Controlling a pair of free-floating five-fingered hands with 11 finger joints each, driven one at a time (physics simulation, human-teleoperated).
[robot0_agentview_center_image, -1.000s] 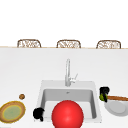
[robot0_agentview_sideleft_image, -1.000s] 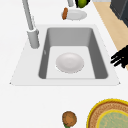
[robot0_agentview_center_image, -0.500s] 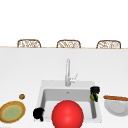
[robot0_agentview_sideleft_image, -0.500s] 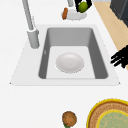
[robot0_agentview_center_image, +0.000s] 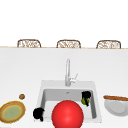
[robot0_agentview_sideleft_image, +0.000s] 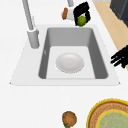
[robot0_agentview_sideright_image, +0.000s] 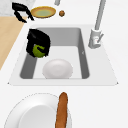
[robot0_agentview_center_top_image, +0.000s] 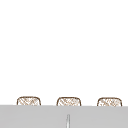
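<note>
Gripping a green fruit (robot0_agentview_center_image: 84, 101), our right hand (robot0_agentview_center_image: 86, 95) hangs over the sink (robot0_agentview_center_image: 44, 96) at its right end, fingers curled down round the fruit w/ the back of the hand up; in the right side view the hand (robot0_agentview_sideright_image: 38, 41) sits above the basin's far-left part, fruit (robot0_agentview_sideright_image: 38, 51) poking out below the fingers; in the left side view it (robot0_agentview_sideleft_image: 82, 10) shows at the basin's far edge, fruit (robot0_agentview_sideleft_image: 81, 21) under it. Our left hand (robot0_agentview_center_image: 38, 113) hovers at the sink's front left corner, over the counter rim; left side view shows its fingers (robot0_agentview_sideleft_image: 119, 58) spread and relaxed, holding nothing. Below the right hand, a white bowl (robot0_agentview_sideright_image: 57, 69) lies on the basin floor; faucet (robot0_agentview_center_image: 67, 72) stands at the back rim. Right of the sink: white plate (robot0_agentview_center_image: 115, 107) w/ a brown baguette (robot0_agentview_center_image: 115, 98) across it; left: yellow-rimmed plate (robot0_agentview_center_image: 12, 112) and a small brown item (robot0_agentview_center_image: 22, 96) near it; a red ball (robot0_agentview_center_image: 67, 114) sits at front centre.
</note>
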